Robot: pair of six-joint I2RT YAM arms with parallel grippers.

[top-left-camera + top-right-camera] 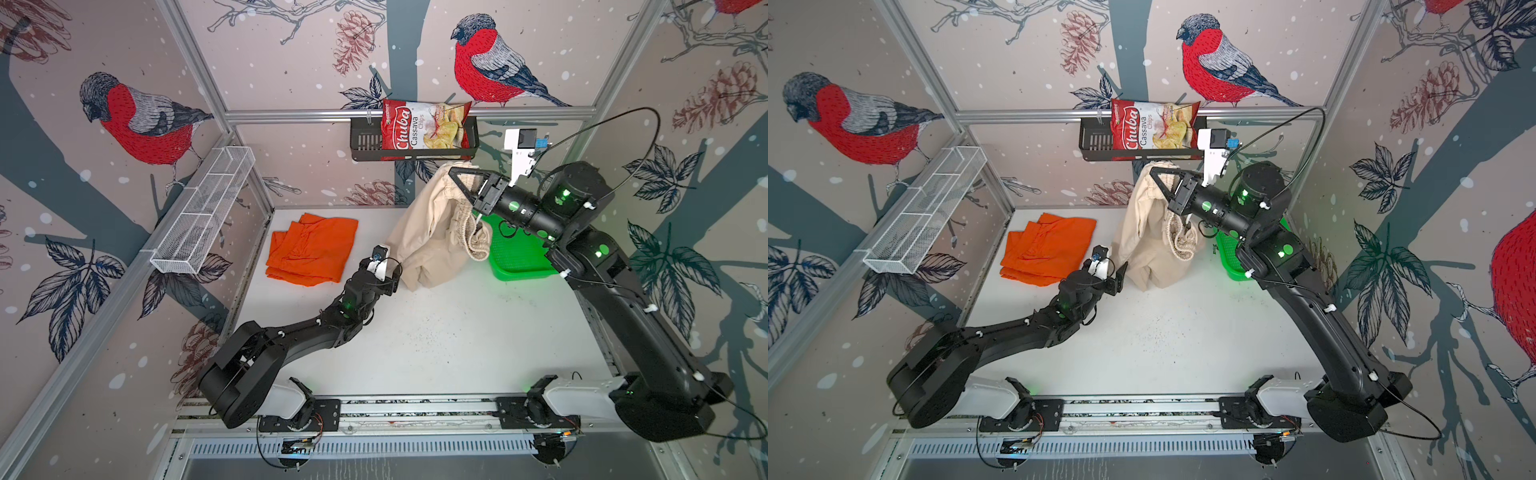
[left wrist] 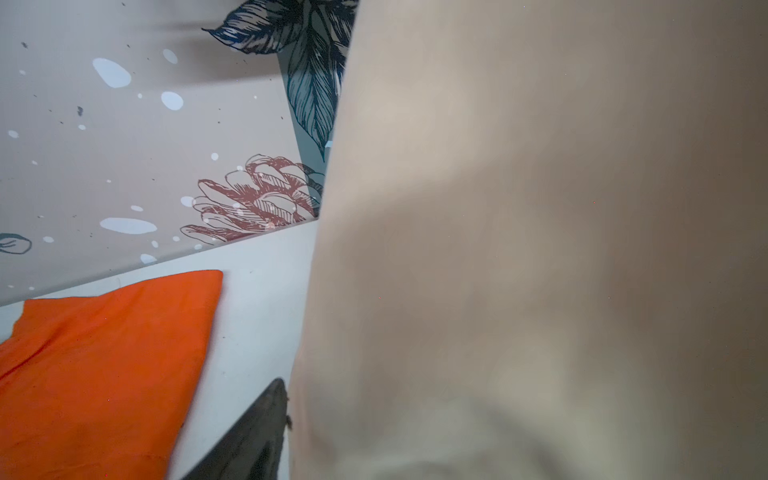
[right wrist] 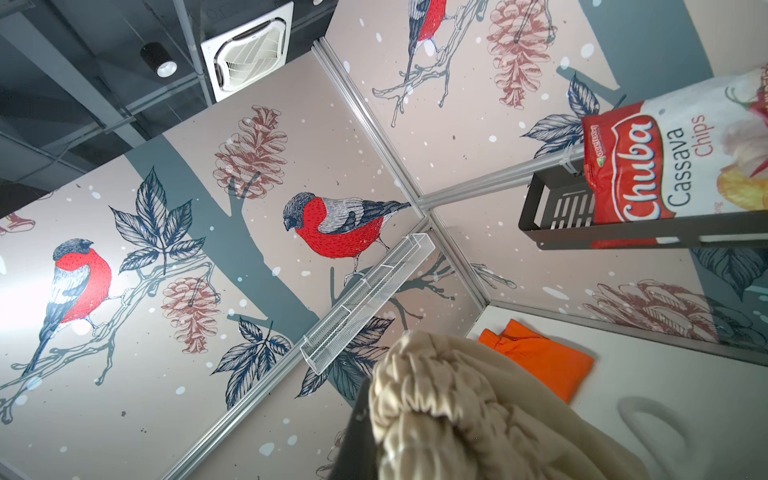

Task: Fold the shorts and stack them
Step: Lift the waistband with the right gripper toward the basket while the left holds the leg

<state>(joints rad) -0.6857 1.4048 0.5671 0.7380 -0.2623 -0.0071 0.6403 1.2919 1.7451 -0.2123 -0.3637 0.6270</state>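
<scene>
Over white table, right end effector pinches limp beige shorts; left end effector seemingly agape.

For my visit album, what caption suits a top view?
Right hand holds beige shorts up by the waistband, left hand open beside them; orange shorts lie folded.

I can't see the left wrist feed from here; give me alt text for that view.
The beige shorts hang close to the camera, blurred, filling most of the frame. Past them the orange shorts lie flat on the white table by the wallpapered wall, and a dark finger shows beside the beige cloth.
</scene>
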